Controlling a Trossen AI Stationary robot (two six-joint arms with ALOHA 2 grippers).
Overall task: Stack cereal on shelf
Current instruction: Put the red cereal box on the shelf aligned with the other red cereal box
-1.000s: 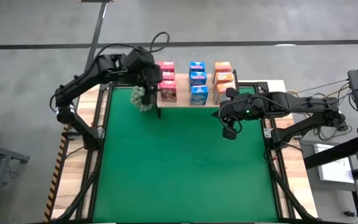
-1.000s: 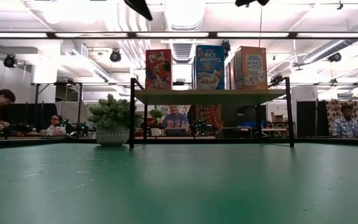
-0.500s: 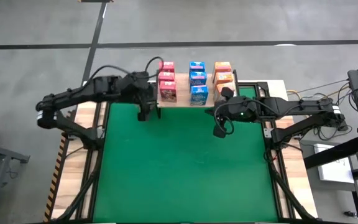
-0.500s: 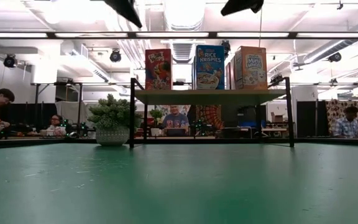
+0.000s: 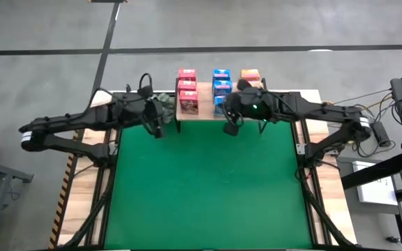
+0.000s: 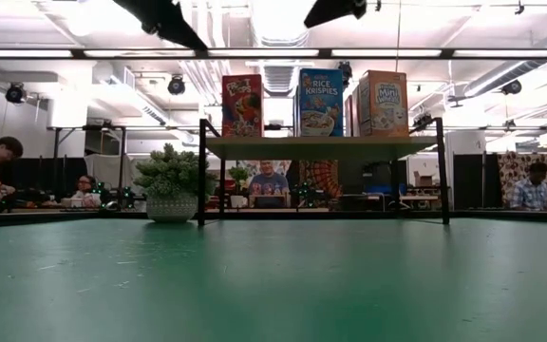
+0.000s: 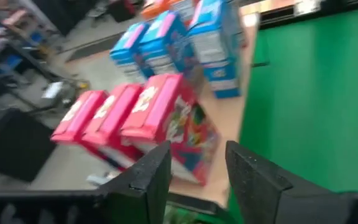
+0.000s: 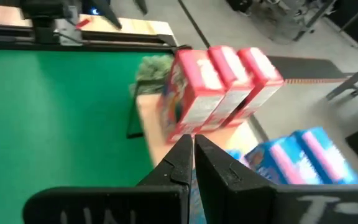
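Note:
The wooden shelf (image 5: 204, 106) (image 6: 321, 147) stands on thin black legs at the table's far edge. Upright on it are three rows of cereal boxes: pink-red (image 5: 187, 90) (image 7: 151, 115) (image 8: 219, 84), blue (image 5: 221, 82) (image 7: 194, 37) and orange (image 5: 250, 74) (image 6: 383, 103). My right arm partly covers the orange row from above. My left gripper (image 5: 156, 130) (image 7: 197, 168) hovers open over the mat, near-left of the pink-red row. My right gripper (image 5: 232, 128) (image 8: 193, 149) is shut and hovers in front of the blue row.
A green spiky plant ball in a pot (image 5: 162, 103) (image 6: 171, 180) sits just left of the shelf, close to my left gripper. The green mat (image 5: 208, 188) spreads toward the near edge. People sit in the room behind the table.
My left gripper has drawn back from the pink-red boxes, toward the table's left and near side, uncovering the plant ball. My right gripper has swept toward the table's left and far edge, from the shelf's right end to the blue row. The boxes have stayed put.

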